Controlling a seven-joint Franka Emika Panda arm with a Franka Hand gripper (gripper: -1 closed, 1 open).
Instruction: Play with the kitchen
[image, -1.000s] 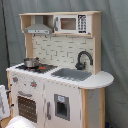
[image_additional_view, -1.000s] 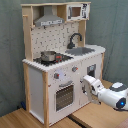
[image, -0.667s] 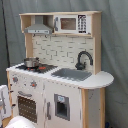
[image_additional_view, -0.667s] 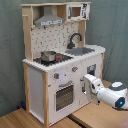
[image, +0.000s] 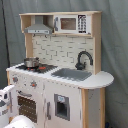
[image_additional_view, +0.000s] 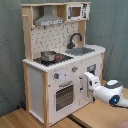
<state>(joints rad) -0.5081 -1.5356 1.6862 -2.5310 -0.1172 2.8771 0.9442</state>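
Reaching in from the second exterior view's right, our arm levels its end effector at the kitchen, near the oven door. Its fingers are open. The kitchen stands on a wooden tabletop.

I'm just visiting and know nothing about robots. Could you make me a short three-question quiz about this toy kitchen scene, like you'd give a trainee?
1. True or false: a small metal pot sits on the hob of the kitchen.
2. What black fixture stands at the grey sink?
3. In the second exterior view, the gripper is nearest: A) the range hood B) the microwave C) the lower front panels.

Key: 1 true. 2 the faucet. 3 C.
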